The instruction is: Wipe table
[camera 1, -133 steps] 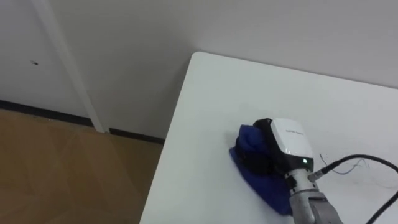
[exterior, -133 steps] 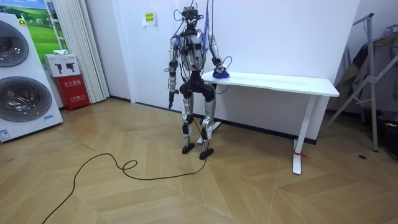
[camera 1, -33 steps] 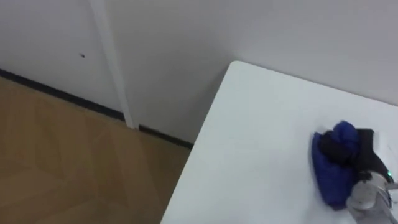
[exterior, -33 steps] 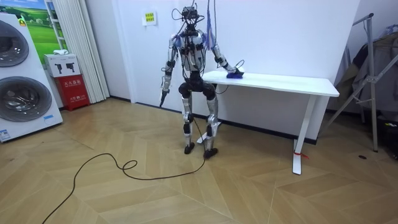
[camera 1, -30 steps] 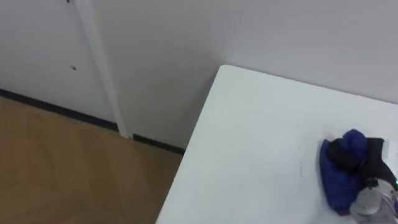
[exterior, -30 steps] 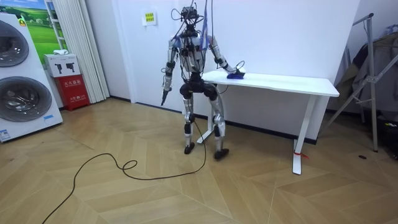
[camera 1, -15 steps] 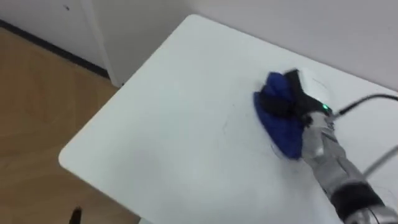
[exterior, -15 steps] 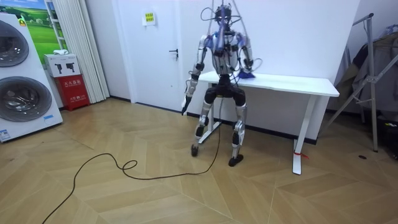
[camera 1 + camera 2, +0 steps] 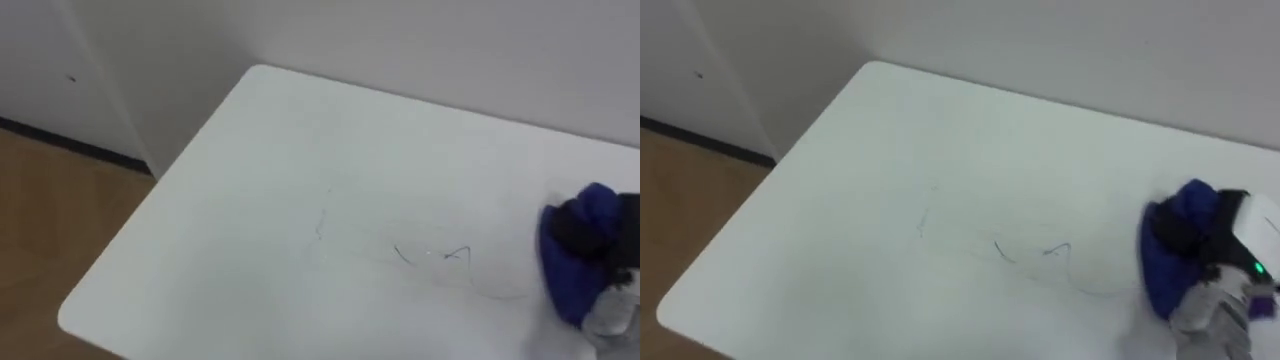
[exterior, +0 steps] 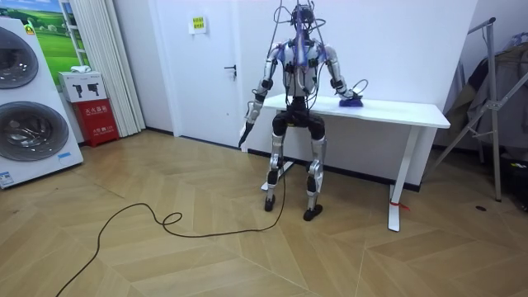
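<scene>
Several scribbles [image 9: 1055, 250] are marking the counter [image 9: 890, 130] just left of the cloth [image 9: 1165, 272]; the right hand [image 9: 1252, 235], fingers gripping that cloth, should be sweeping over them, pressing flat.

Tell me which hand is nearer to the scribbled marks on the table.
Right. The right hand, gripping the blue cloth, rests on the table just to the right of the marks. The left hand hangs low at the robot's side, off the table.

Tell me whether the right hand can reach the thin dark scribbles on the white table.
Probably yes: the right hand, clutching the crumpled blue cloth, rests beside the thin dark scribbles on the white rectangular table, only bare tabletop between.
</scene>
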